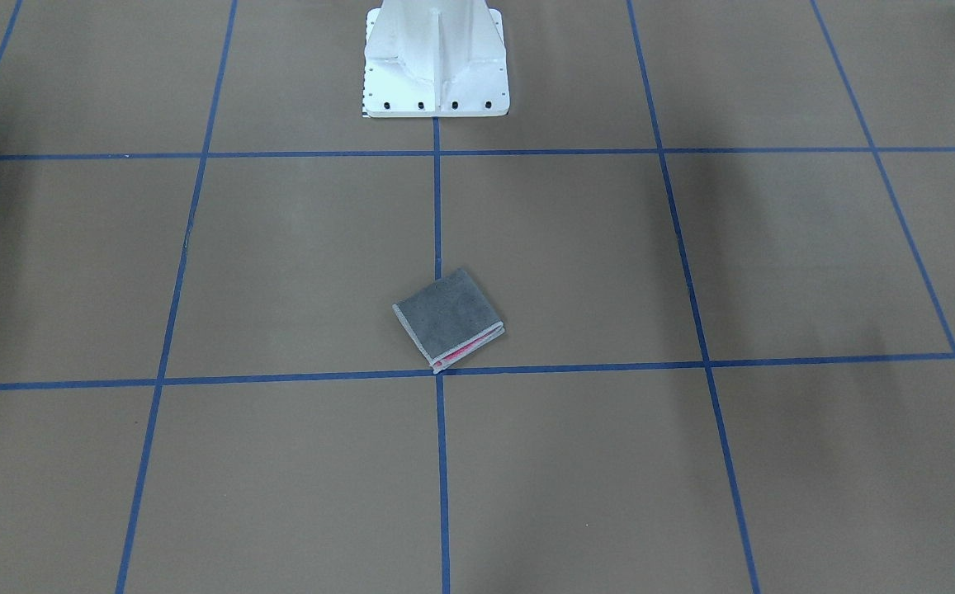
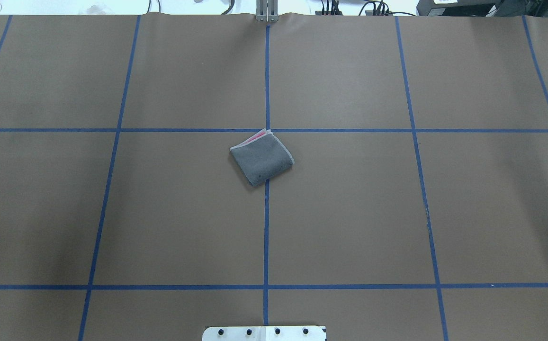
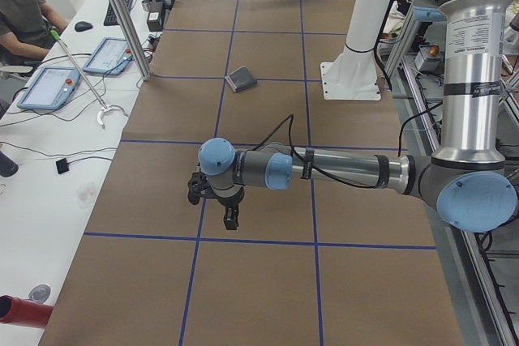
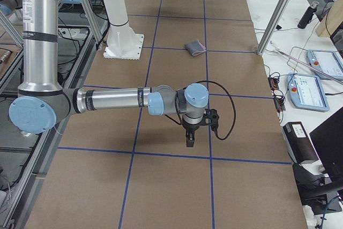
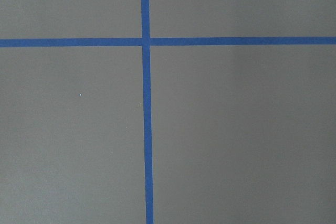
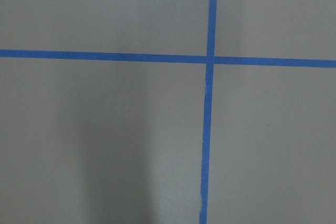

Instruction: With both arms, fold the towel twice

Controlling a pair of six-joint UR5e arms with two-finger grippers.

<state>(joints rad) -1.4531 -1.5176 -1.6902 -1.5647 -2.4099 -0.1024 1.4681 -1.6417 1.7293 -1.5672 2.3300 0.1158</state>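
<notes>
A: Front-facing view first, and there's the towel (image 1: pixel 448 318), folded to a small square, dark grey outside, with a pink sliver at its open edge!

B: It sits askew on the brown tabletop (image 1: pixel 279 247), on the centre one of the blue tape lines (image 1: pixel 437 198). One corner touches the crossing. The white pedestal (image 1: pixel 436 66) stands well apart at the top.

A: Overhead now. The towel (image 2: pixel 262 161) is mid-table, its pink edge towards the far side and its far corner right at the crossing.

B: No gripper in either of those two views.

A: Left side view: the left arm (image 3: pixel 349 172) stretches out low over the tabletop. The left gripper (image 3: pixel 232 223) points down, far from the towel (image 3: pixel 241 80).

B: Apart or together? I can't tell from here. A person (image 3: pixel 20 6) sits at the side desk.

A: Right side view, a mirror picture! The right arm (image 4: pixel 112 100) reaches out and the right gripper (image 4: pixel 189 140) hangs downward, well apart from the towel (image 4: pixel 195 46).

B: Same answer: I can't tell how its fingers stand.

A: The left wrist camera shows only bare tabletop and a tape crossing (image 5: pixel 145 41).

B: The right wrist camera shows another crossing (image 6: pixel 210 59), and neither shows the towel.
</notes>
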